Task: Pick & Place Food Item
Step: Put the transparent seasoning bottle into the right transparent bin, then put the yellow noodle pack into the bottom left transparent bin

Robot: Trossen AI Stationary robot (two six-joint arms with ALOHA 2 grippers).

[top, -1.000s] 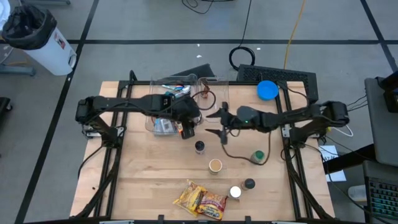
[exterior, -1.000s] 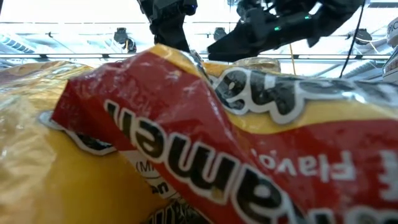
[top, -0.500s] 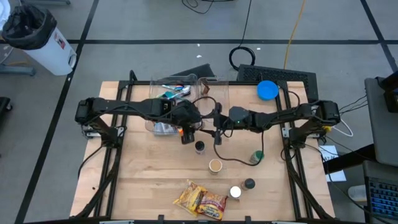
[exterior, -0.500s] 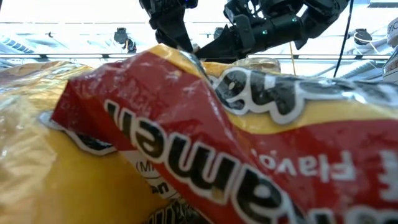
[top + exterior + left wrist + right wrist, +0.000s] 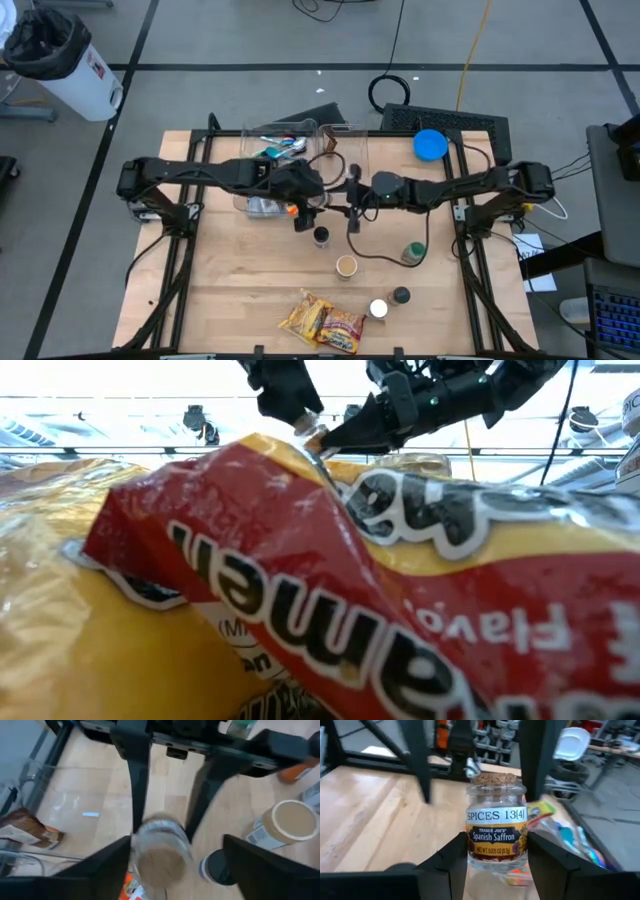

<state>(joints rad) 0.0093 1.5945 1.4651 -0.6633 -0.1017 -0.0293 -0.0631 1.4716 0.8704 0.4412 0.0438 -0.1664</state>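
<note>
Ramen packet (image 5: 323, 322): lies at the table's near edge, untouched; it fills most of the low view.
Small jars: a tan-lidded cup (image 5: 346, 265), a white-capped one (image 5: 378, 309) and a dark-capped one (image 5: 401, 295) stand mid-table, none handled.
Saffron jar (image 5: 496, 829): cork-topped glass jar labelled Spanish Saffron, held above the table centre between both arms.
Right gripper (image 5: 348, 199): fingers closed on the jar as far as I can judge.
Left gripper (image 5: 166, 845): fingers opening to let go of the jar on the opposite side.
Clear bin (image 5: 345, 133): at the far edge, already holding packaged items.
Progress: pick done; looks like mid-handover, placement still to do.
</note>
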